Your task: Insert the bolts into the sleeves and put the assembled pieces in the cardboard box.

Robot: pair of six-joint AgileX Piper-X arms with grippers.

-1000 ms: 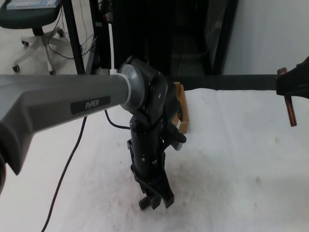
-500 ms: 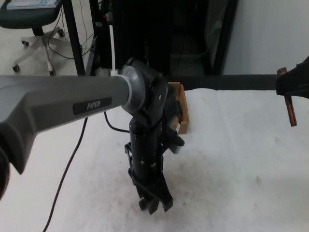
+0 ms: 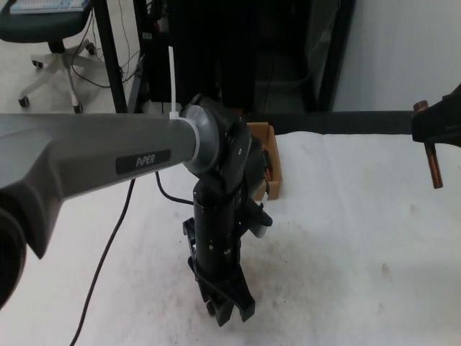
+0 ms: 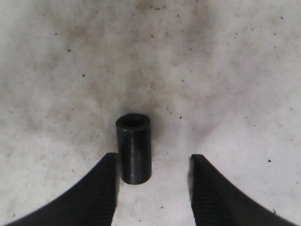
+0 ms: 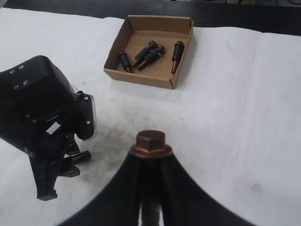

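L tool: open, empty, astride sleeve, sleeve off-centre; I'd centre before closing. R tool: clamped on bolt, held clear.

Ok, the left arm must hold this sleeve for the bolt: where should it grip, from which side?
Probably mid-length on the round side wall of the sleeve, from above. It lies on its side, lengthwise inside the open left gripper, so the fingers close across its width and leave the bore end free. Centre first: it's near one finger.
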